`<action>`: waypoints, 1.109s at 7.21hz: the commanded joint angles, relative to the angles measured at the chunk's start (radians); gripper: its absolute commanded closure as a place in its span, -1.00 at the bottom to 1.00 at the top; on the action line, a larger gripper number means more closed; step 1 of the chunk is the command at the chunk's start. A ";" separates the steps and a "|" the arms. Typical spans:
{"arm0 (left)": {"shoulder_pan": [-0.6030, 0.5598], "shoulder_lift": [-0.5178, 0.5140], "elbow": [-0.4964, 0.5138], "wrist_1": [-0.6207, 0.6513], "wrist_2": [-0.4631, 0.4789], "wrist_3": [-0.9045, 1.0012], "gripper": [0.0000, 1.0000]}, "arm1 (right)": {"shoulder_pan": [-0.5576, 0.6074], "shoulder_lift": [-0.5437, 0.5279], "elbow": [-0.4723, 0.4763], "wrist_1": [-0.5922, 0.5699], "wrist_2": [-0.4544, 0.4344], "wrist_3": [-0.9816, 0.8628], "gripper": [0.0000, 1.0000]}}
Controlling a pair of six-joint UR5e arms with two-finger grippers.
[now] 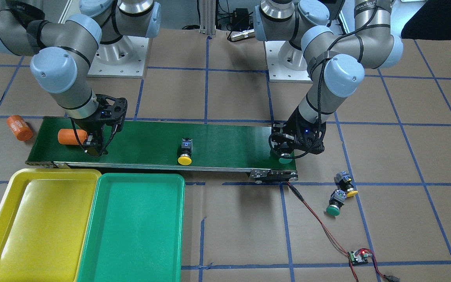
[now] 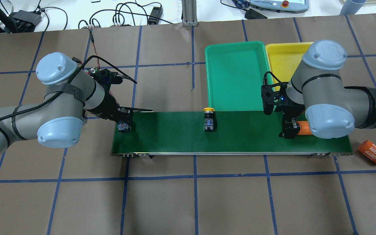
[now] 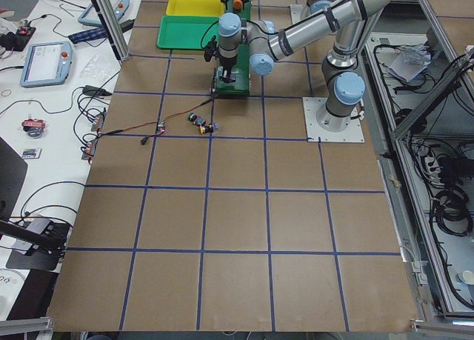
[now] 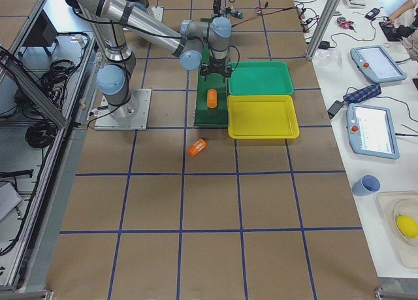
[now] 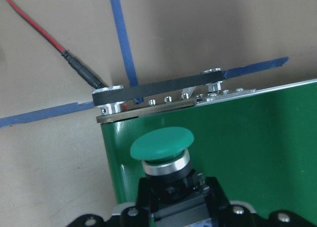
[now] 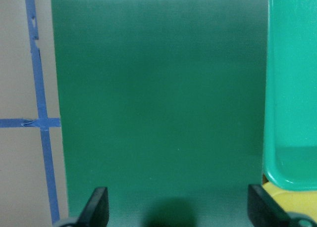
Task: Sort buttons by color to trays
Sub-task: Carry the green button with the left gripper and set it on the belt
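My left gripper (image 1: 286,152) is shut on a green button (image 5: 161,144) at the end of the dark-green conveyor belt (image 1: 225,137), right at the belt's surface; it also shows in the overhead view (image 2: 123,125). A yellow button (image 1: 185,153) lies mid-belt. Another yellow button (image 1: 347,184) and a green button (image 1: 335,203) lie on the table beyond the belt's end. My right gripper (image 1: 92,147) is open and empty over the belt's other end, as the right wrist view (image 6: 178,212) shows. The yellow tray (image 1: 14,188) and green tray (image 1: 139,181) are empty.
An orange cylinder (image 1: 71,137) lies on the belt beside my right gripper. Another orange cylinder marked 4680 (image 1: 18,127) lies on the table off the belt's end. A small circuit board (image 1: 358,256) with a red wire (image 1: 319,223) runs to the belt.
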 commanded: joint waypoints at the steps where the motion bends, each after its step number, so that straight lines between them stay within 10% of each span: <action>1: -0.003 -0.007 -0.008 0.003 -0.004 0.003 0.33 | -0.003 0.005 0.000 0.000 -0.007 0.001 -1.00; 2: -0.009 -0.004 -0.017 0.000 -0.005 -0.012 -0.99 | -0.008 0.009 0.000 -0.002 -0.009 0.002 -1.00; 8: 0.125 0.022 0.103 -0.044 0.143 0.001 -1.00 | -0.052 0.009 -0.003 -0.005 -0.013 0.147 -1.00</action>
